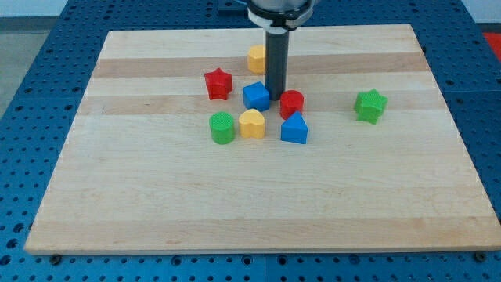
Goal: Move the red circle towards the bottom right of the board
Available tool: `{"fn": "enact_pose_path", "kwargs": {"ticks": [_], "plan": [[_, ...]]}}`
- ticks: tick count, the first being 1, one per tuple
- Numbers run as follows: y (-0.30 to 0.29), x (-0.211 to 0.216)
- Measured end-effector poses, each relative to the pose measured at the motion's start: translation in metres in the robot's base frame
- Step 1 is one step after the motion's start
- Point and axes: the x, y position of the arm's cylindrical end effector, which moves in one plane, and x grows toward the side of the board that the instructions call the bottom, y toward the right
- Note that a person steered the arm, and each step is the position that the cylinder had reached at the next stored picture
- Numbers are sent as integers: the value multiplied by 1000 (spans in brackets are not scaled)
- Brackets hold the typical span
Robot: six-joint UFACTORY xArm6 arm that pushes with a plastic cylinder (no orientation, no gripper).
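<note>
One rod, no jaws to open or close: tip [275,96] sits between blue cube [256,96] and red circle [292,103], touching the circle's left side, board centre toward the top edge.

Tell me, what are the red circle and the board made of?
The red circle looks like plastic, probably 3D-printed: solid bright colour, matte, with faint ridges. The board looks like pale wood: long glued strips with grain lines and a smooth finish. My tip sits between the red circle and the blue cube.
</note>
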Motion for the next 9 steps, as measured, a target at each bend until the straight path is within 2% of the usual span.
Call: {"fn": "enact_pose_path", "kwargs": {"ticks": [1,3,5,7,9], "plan": [[11,17],[45,16],[55,38],[92,47],[103,89]]}}
